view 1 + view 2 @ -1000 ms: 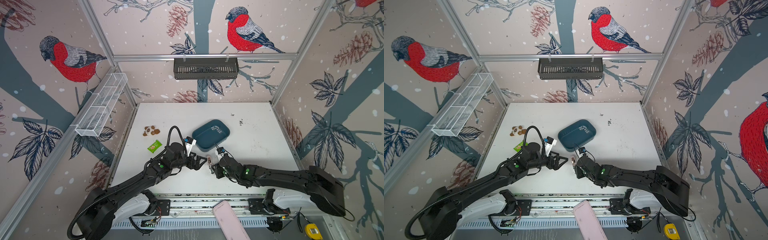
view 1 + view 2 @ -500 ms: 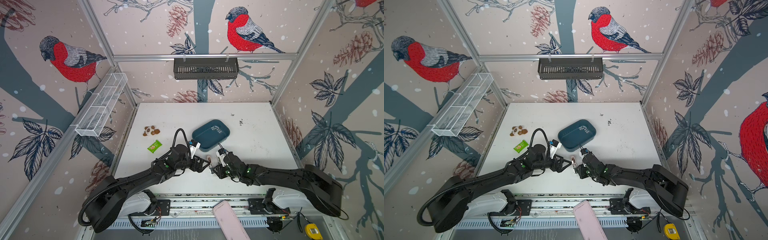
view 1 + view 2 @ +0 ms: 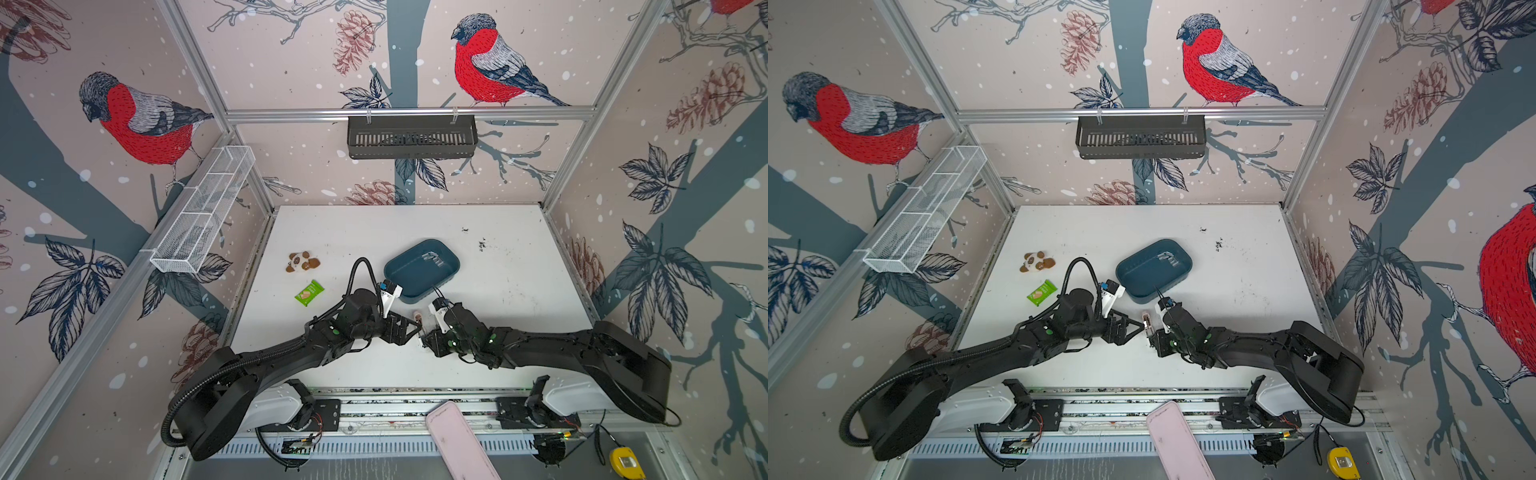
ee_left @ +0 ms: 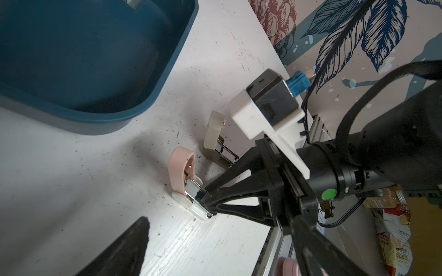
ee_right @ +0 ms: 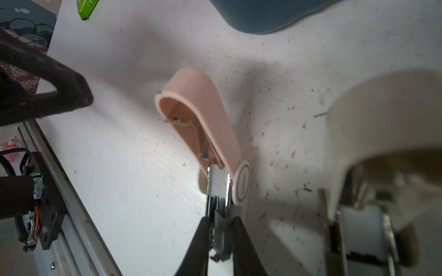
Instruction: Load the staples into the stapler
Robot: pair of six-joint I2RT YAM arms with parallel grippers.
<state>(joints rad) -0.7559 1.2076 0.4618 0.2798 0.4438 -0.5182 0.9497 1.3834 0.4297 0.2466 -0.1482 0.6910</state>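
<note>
Right gripper [image 5: 221, 229]: from my station I see its two fingers pinched on a staple strip at the free end of the pink stapler's rail. The jaws are nearly together, with the strip between them. In both top views this gripper [image 3: 426, 338] sits at the near middle of the table [image 3: 519, 332].

Pink stapler: its lid is swung up and back, clear of the rail, and its round white hinge cap is further up the rail from the fingers. In a top view it shows as a small pink piece [image 3: 1146, 322] between the two grippers. I cannot tell whether the rail has anything in it.

Left gripper [image 3: 415, 330]: the jaws are spread wide and hold nothing. It points at the pink stapler from the other side, near it but not touching.

Staples [image 3: 434, 258]: a few silvery strips lie at the far end of the blue tray [image 3: 407, 274]. The tray stands on the table just behind both grippers. One strip is in the right gripper.

Cream stapler [image 4: 214, 129]: lying on the table beside the pink one, also open, and apart from it.

Other items: a green packet [image 3: 309, 293] and a panda toy [image 3: 302, 262] lie well to the left of the work.
</note>
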